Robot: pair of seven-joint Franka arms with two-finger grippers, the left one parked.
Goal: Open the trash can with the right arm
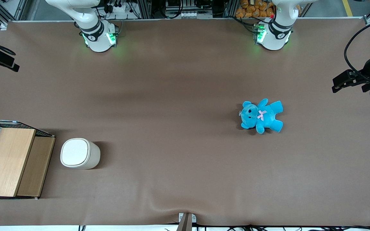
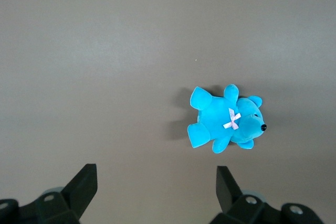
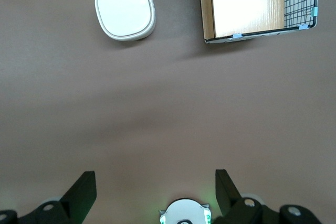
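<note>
The trash can [image 1: 79, 153] is a small cream-white bin with its flat white lid lying shut. It stands upright toward the working arm's end of the table, near the front camera. It also shows in the right wrist view [image 3: 125, 8]. My right gripper [image 3: 156, 182] is open and empty, held high above the table and well apart from the can. In the front view it shows as a black shape [image 1: 2, 58] at the picture's edge, farther from the camera than the can. The right arm's base [image 1: 98, 35] is at the back edge of the table.
A wooden box with wire mesh [image 1: 8, 160] stands close beside the trash can, also in the right wrist view [image 3: 252, 3]. A blue teddy [image 1: 262, 116] lies toward the parked arm's end. Brown table cover [image 1: 172, 96] lies all around.
</note>
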